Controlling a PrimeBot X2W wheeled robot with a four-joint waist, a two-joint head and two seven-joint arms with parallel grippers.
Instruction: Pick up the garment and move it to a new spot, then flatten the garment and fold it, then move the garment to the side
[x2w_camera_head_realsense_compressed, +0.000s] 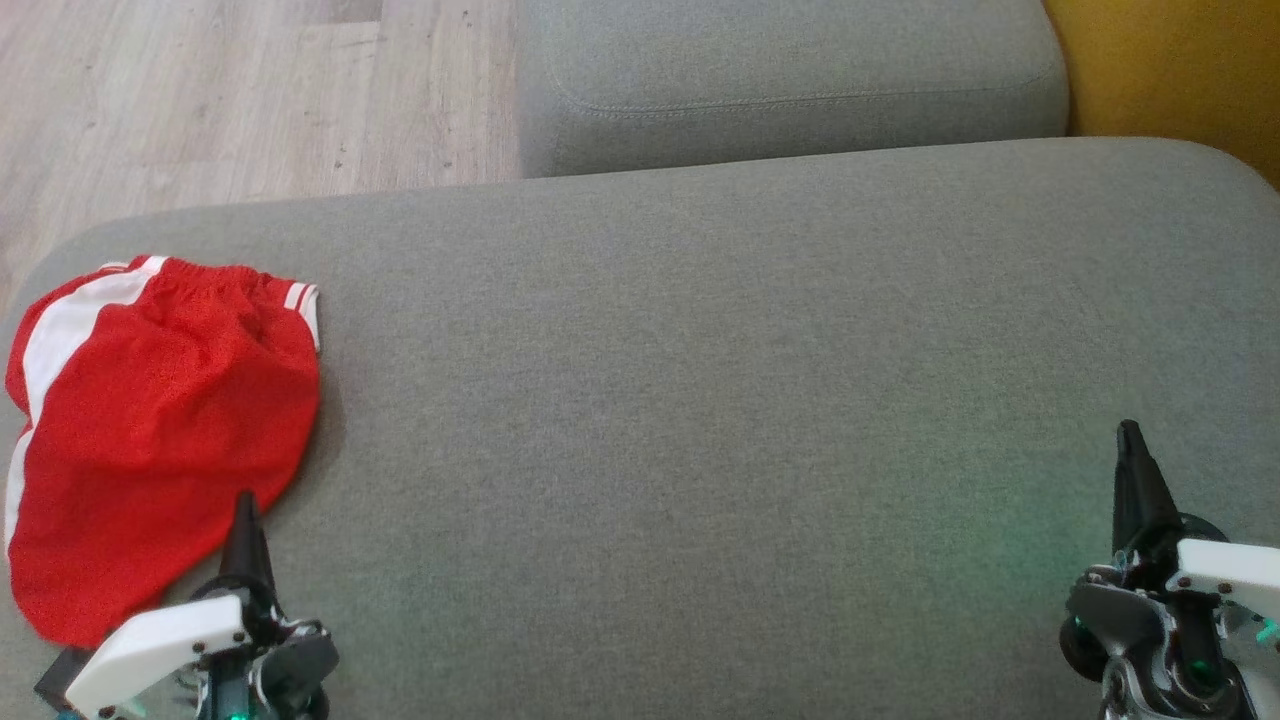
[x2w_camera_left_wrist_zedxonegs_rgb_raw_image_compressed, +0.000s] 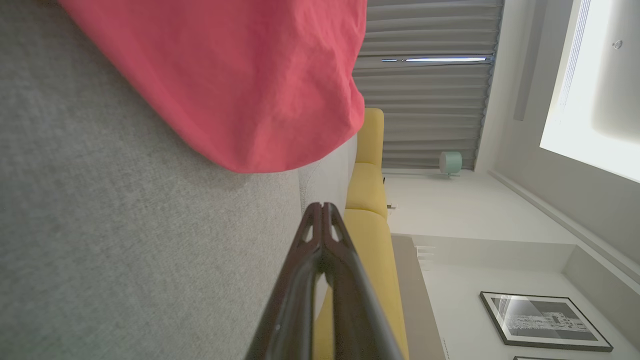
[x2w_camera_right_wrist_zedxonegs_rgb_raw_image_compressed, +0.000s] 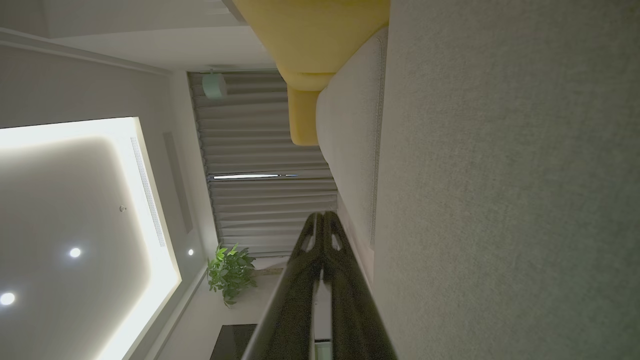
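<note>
Head view: red garment (x2w_camera_head_realsense_compressed: 160, 420) lies on grey cushion (x2w_camera_head_realsense_compressed: 700, 400), left tool (x2w_camera_head_realsense_compressed: 245, 500) and right tool (x2w_camera_head_realsense_compressed: 1130, 432) both pinched closed, empty.

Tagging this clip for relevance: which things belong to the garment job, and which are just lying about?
Job: red mesh shorts with white stripes; grey fabric sofa seat under them; left gripper and right gripper, fingers shut.
Lying about: yellow sofa; framed black-and-white picture; green potted plant; grey pleated curtain.

Matt red mesh-cloth garment (x2w_camera_head_realsense_compressed: 160, 420), grey woven-fabric sofa (x2w_camera_head_realsense_compressed: 750, 400).
</note>
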